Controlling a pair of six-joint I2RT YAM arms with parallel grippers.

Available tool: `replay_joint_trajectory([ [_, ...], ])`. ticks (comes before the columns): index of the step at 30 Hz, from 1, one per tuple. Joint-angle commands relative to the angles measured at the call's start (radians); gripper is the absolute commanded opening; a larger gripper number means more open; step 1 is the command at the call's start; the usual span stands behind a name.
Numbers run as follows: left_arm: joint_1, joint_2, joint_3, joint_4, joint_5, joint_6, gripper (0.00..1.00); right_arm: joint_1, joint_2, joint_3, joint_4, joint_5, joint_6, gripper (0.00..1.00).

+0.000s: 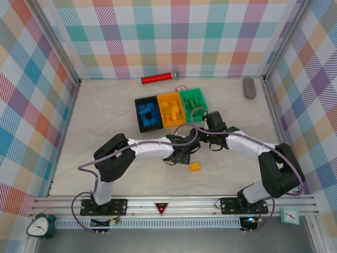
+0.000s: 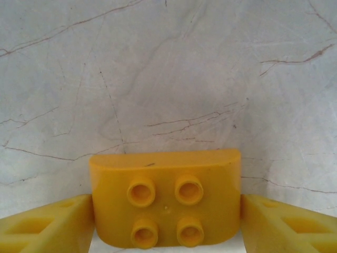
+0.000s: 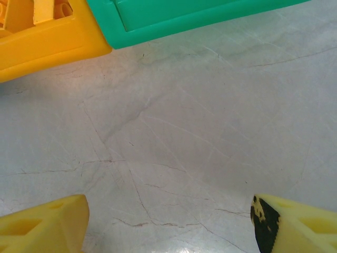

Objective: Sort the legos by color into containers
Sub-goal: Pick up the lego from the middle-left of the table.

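Note:
One yellow lego brick (image 2: pixel 166 197) with four studs lies on the marble table between my left gripper's (image 2: pixel 167 224) fingers. Both fingers (image 2: pixel 50 224) are closing in on its sides. From above the same brick (image 1: pixel 194 167) sits on the table at the tip of the left arm. My right gripper (image 3: pixel 168 224) is open over bare table, just in front of the orange bin (image 3: pixel 47 45) and the green bin (image 3: pixel 174 18). In the top view the black bin (image 1: pixel 138 115) holds blue legos, the orange bin (image 1: pixel 174 125) yellow ones, and the green bin (image 1: pixel 182 103) green ones.
A red glittery cylinder (image 1: pixel 159 78) lies by the back wall, behind the bins. A grey oval object (image 1: pixel 249 87) rests at the back right. Checked walls close off the table on three sides. The two arms' cables loop over the middle.

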Motion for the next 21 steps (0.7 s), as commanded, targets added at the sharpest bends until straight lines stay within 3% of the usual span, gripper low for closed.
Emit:
replay_joint_trajectory([
  [1,0.003,0.031,0.02,-0.036,-0.01,-0.013,0.7,-0.005,-0.023,-0.013,0.015,-0.009,0.013,0.81],
  [10,0.005,0.02,0.016,-0.034,-0.016,0.003,0.62,-0.005,-0.021,-0.017,0.018,-0.006,0.011,0.81],
  [21,0.005,-0.141,-0.053,-0.01,-0.129,0.005,0.59,-0.005,-0.007,-0.012,0.022,-0.009,0.014,0.81],
])
